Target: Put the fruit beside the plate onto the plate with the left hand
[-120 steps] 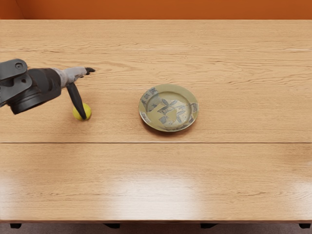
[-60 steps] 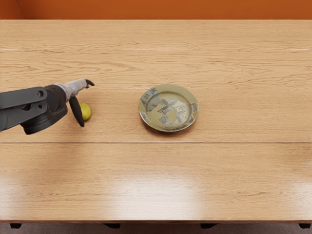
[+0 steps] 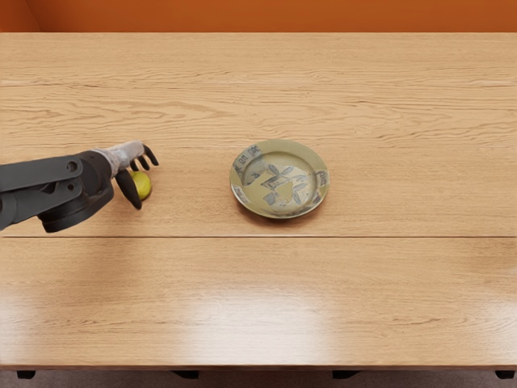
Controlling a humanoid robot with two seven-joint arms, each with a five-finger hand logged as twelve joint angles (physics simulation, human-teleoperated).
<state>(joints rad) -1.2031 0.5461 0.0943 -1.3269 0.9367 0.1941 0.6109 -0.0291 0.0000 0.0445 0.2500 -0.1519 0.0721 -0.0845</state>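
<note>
Left arm (image 3: 48, 190) enters from left edge, low over worktop (image 3: 339, 291). Robot hand (image 3: 129, 166) clamped on fruit (image 3: 145, 186): thumb (image 3: 129, 191) down against its near-left side, dark fingertips (image 3: 150, 157) curled over its far side. Fruit small, round, yellow-green, resting on wood surface, left of plate (image 3: 236, 183), apart from it with bare wood between. Plate round, patterned, olive rim, near centre of worktop, nothing on it. Right arm out of view.
</note>
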